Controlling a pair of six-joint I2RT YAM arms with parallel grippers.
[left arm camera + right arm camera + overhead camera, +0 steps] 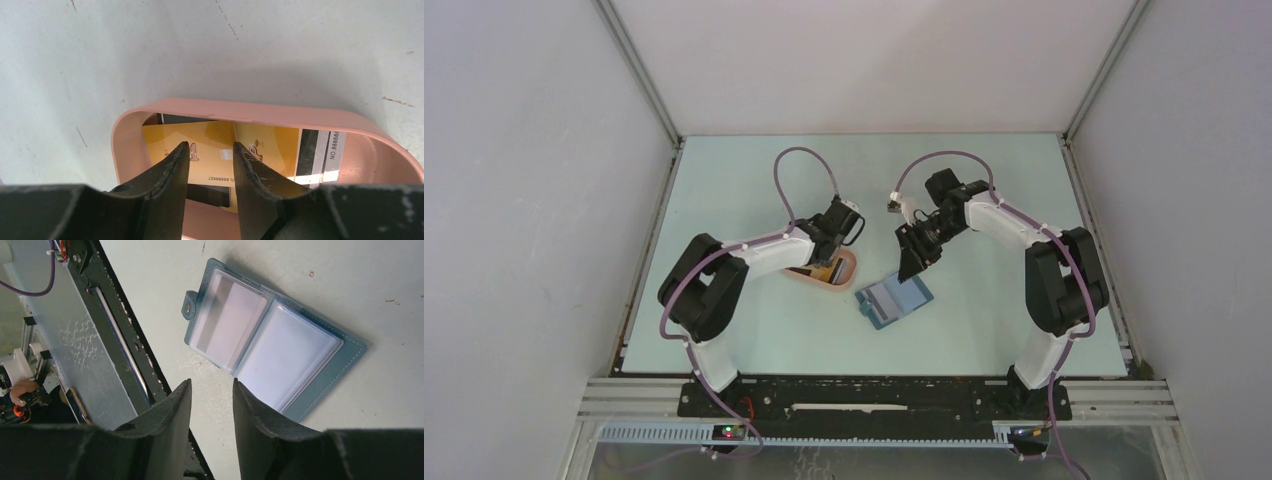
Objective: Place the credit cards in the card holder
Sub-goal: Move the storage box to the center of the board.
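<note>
My left fingers (181,152) hung slightly parted, holding nothing, just above a salmon-pink tray (260,112) on the pale table (754,180). In the tray lay the credit cards: a yellow-orange card (215,135) on top with small printed digits, a black card (180,119) peeking out beneath it, and a card edge with a black stripe and a white numbered band (334,150) to one side. My right fingers (182,390), also a little apart and empty, hovered over the card holder (320,375), which lay open flat near the tray, its teal-blue stitched cover framing pale clear sleeves, with a snap tab (189,308) at one edge.
</note>
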